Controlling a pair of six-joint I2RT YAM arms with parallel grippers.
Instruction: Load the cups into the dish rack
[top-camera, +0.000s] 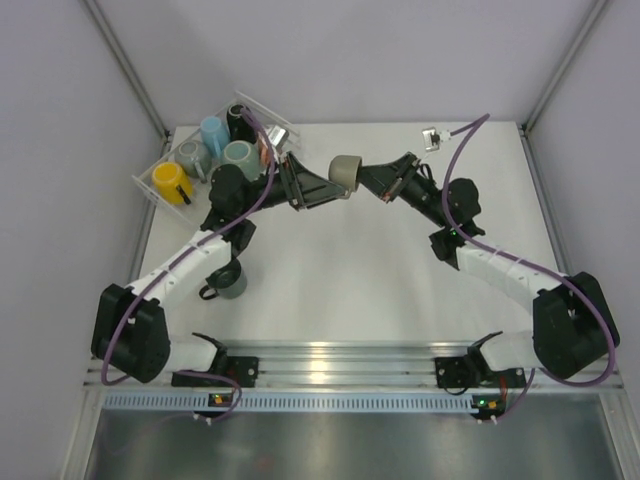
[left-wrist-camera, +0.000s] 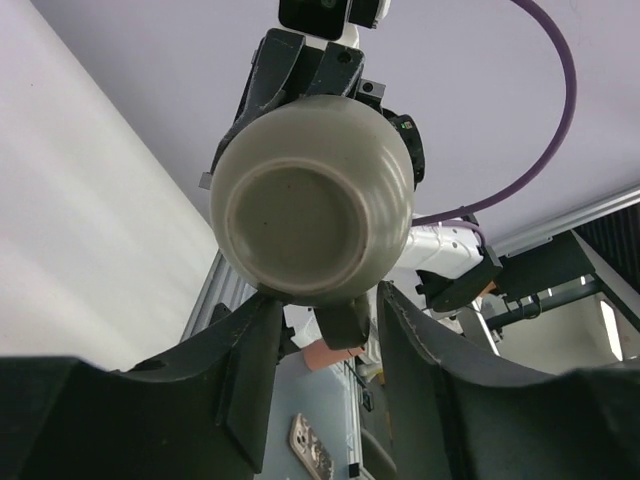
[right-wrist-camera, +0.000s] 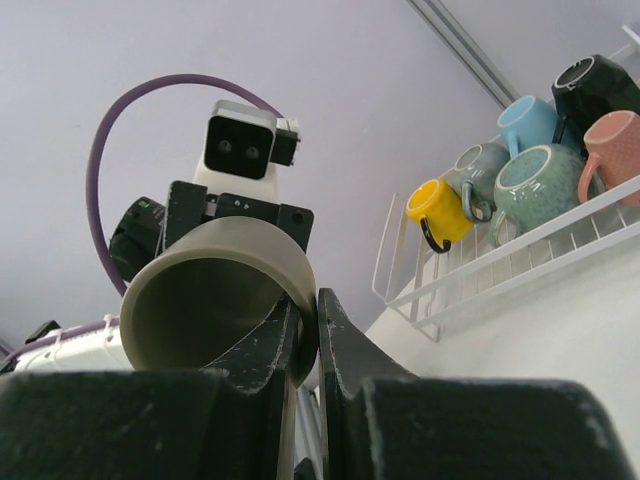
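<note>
A small olive cup (top-camera: 347, 172) hangs in the air above mid-table, between my two grippers. My right gripper (top-camera: 372, 180) is shut on its rim wall, one finger inside and one outside; in the right wrist view the gripper (right-wrist-camera: 315, 335) pinches the olive cup (right-wrist-camera: 215, 290). My left gripper (top-camera: 312, 188) is open at the cup's base. In the left wrist view the olive cup's underside (left-wrist-camera: 300, 215) sits just above my spread left gripper (left-wrist-camera: 322, 345). The white dish rack (top-camera: 150, 180) at the back left holds yellow (top-camera: 171, 182), light blue (top-camera: 213, 133), grey-blue (top-camera: 192, 156), teal (top-camera: 239, 156), black (top-camera: 240, 117) and salmon pink (right-wrist-camera: 612, 140) cups.
A dark grey-green mug (top-camera: 228, 282) stands on the table under my left forearm. A small silver camera sits on my right wrist. White walls close in the table on three sides.
</note>
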